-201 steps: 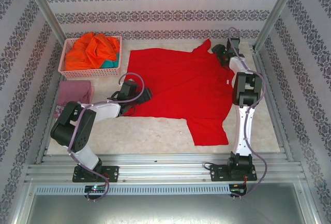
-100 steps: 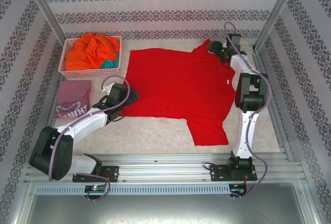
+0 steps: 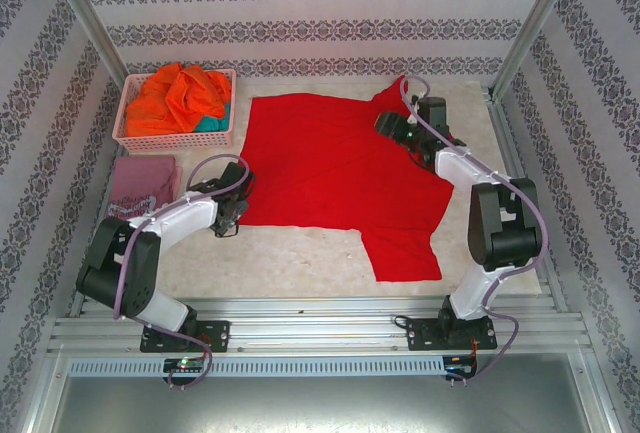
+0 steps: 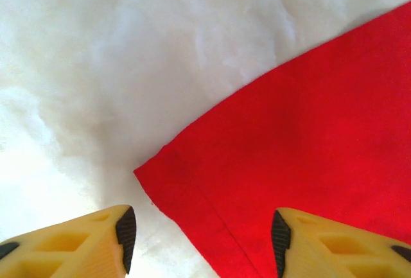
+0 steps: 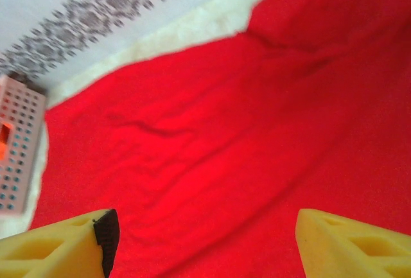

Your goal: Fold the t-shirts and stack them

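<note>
The bright red t-shirt (image 3: 330,168) lies spread flat across the middle of the table. My left gripper (image 3: 236,211) hangs open over its near left hem corner (image 4: 164,172), yellow fingers (image 4: 96,243) apart with the corner between them, nothing gripped. My right gripper (image 3: 388,125) hovers open above the shirt's far right shoulder, wrinkled red cloth (image 5: 212,156) spanning the gap below its fingers (image 5: 70,246). A folded maroon shirt with white print (image 3: 142,185) rests at the left. Orange and teal shirts (image 3: 180,98) are heaped in the pink basket.
The pink lattice basket (image 3: 128,138) stands at the far left corner, its side visible to the right wrist camera as a pink basket wall (image 5: 16,143). Patterned walls enclose the table on three sides. White table surface (image 3: 290,263) runs along the near edge.
The left arm folded back and its gripper shifted slightly toward the shirt's hem corner. The right gripper moved from the far right corner inward and nearer, over the shirt's shoulder.
</note>
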Controlling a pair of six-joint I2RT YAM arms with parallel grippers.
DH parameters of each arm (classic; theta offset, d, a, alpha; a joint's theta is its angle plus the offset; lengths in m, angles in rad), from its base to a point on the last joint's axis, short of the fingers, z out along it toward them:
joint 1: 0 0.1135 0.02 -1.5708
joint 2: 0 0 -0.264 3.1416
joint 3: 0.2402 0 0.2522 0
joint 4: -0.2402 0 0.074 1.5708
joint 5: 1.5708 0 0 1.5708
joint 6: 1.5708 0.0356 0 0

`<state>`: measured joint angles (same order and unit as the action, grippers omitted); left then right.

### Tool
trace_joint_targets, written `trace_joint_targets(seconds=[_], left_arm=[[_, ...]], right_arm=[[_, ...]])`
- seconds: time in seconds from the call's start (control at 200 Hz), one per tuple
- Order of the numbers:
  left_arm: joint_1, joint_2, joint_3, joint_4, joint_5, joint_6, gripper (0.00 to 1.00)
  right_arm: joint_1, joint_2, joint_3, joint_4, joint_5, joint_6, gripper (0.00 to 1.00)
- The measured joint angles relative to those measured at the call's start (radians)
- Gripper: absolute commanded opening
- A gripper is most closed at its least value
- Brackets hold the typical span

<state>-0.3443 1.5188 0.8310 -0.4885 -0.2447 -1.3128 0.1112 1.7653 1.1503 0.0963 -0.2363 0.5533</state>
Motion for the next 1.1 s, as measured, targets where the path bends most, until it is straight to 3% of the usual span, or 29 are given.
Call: trace_joint_targets(seconds=[0.35, 0.964, 1.099], left_arm=[[0.011, 0.100, 0.079, -0.055, -0.004, -0.059, 0.46], [0.082, 0.143, 0.078, -0.069, 0.027, -0.069, 0.36], [0.090, 0.146, 0.078, -0.064, 0.031, -0.069, 0.30]], right_arm=[[0.000, -0.004, -0.130, 0.032, 0.012, 0.020, 0.73], [0.000, -0.011, -0.185, 0.044, 0.012, 0.023, 0.73], [0.000, -0.011, -0.193, 0.051, 0.011, 0.023, 0.73]])
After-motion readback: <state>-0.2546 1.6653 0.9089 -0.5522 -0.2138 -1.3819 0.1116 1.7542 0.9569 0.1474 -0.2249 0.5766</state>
